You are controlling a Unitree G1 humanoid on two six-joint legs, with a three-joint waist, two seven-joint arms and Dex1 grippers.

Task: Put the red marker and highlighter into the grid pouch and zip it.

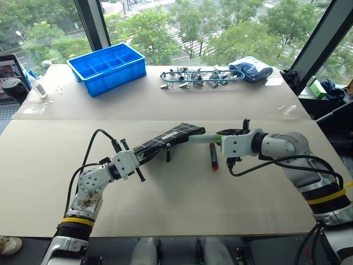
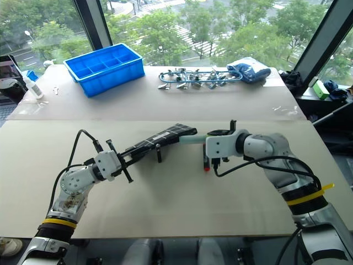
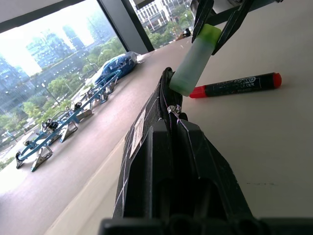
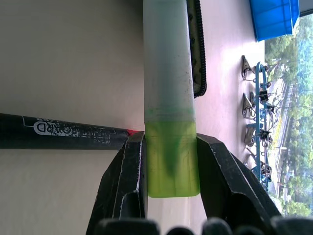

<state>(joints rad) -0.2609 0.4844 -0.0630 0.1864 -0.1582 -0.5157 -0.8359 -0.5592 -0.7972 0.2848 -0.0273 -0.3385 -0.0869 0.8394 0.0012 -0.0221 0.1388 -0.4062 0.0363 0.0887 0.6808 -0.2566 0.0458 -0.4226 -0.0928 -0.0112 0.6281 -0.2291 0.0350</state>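
At the middle of the counter (image 1: 165, 210), my left gripper (image 1: 144, 156) has its 2 fingers clenched on one end of the grid pouch (image 1: 171, 137), holding it raised off the surface with its far end tilted up toward the counter's middle. My right gripper (image 4: 171, 161) grips the highlighter (image 4: 168, 98) by its lime-green cap, 1 finger (image 4: 124, 186) on each side, and the pale mint body points at the pouch's open end. In the left wrist view the highlighter's tip sits right at the pouch mouth, touching or just inside the zipper edge; I cannot tell which. The pouch's white label (image 3: 138, 132) faces sideways along its black fabric. The red marker (image 1: 213, 155) lies flat on the counter just beneath the right gripper, black body and red end showing, apart from the pouch. Toward the far left corner of the counter stands a blue compartment bin (image 1: 107, 67). Along the far edge, near its middle, lies a row of metal clips on a blue holder (image 1: 193, 76), with a blue bundle (image 1: 251, 70) beside it toward the far right corner. A small white bottle (image 1: 35, 84) stands at the counter's left edge.
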